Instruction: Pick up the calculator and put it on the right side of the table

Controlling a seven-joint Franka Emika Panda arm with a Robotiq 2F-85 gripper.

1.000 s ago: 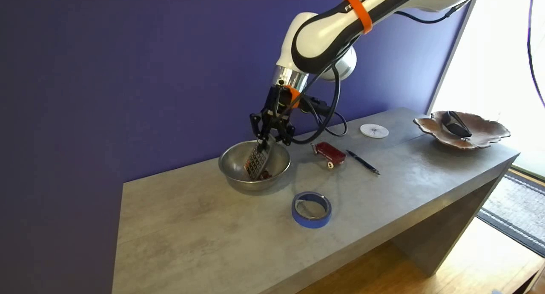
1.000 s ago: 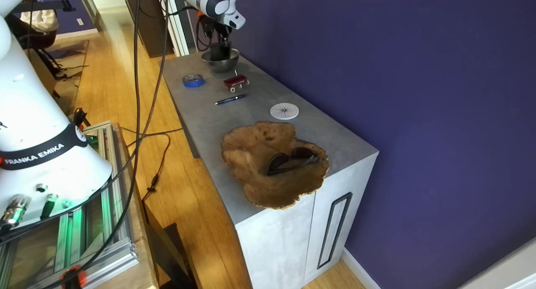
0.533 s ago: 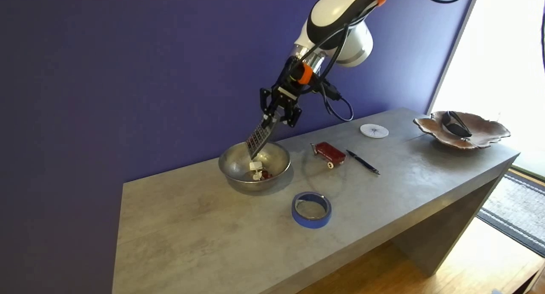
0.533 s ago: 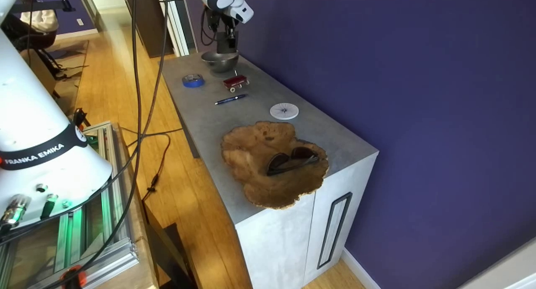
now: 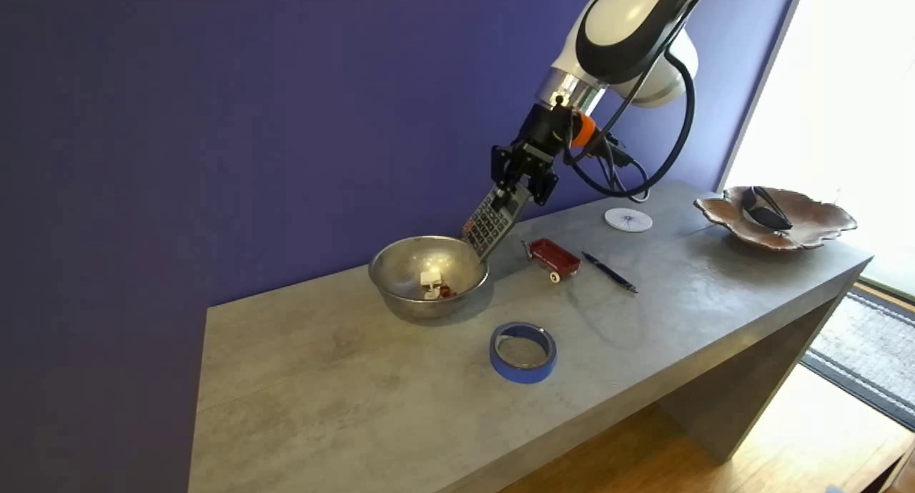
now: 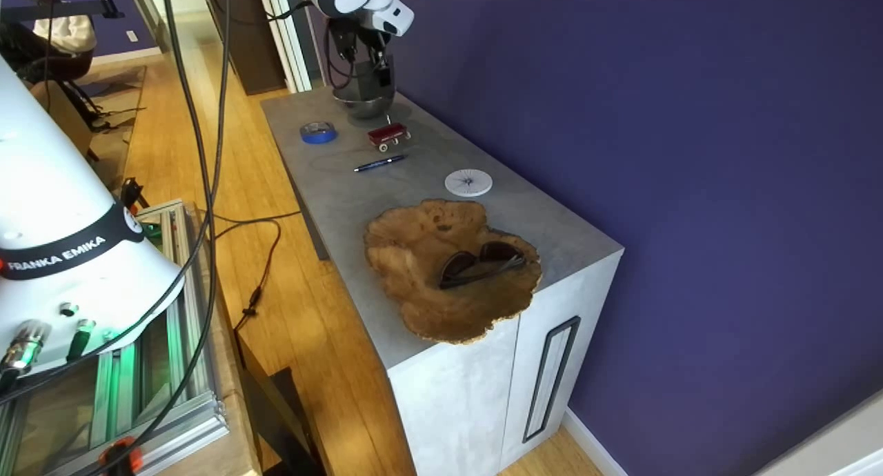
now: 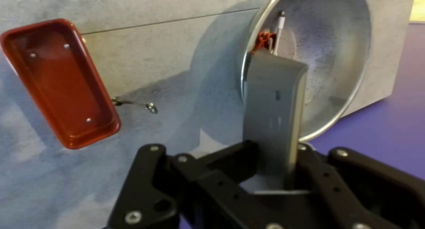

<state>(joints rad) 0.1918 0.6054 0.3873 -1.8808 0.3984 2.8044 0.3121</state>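
The calculator (image 5: 488, 226) is a grey flat device with a grid of keys, held tilted in the air. My gripper (image 5: 509, 191) is shut on its upper end. The calculator's lower corner overlaps the right rim of the metal bowl (image 5: 414, 309) in an exterior view; whether it touches is unclear. In the wrist view, the fingers (image 7: 274, 156) hold the calculator (image 7: 274, 106) from both sides, with its back and edge showing. It also shows dark in an exterior view (image 6: 365, 81), in front of the wall. The table (image 5: 307, 386) is a light-grey slab.
A red wagon (image 5: 554, 256) stands right of the bowl, with a pen (image 5: 610, 272) and white disc (image 5: 628, 219) beyond. Blue tape (image 5: 523, 373) lies in front. A wooden dish (image 5: 815, 218) with sunglasses (image 5: 765, 211) is at the far right. Small white and red items (image 5: 432, 282) lie in the bowl.
My gripper has lifted the calculator up out of the metal bowl and carried it rightward in an exterior view, toward the red wagon. The small items in the bowl have come into view.
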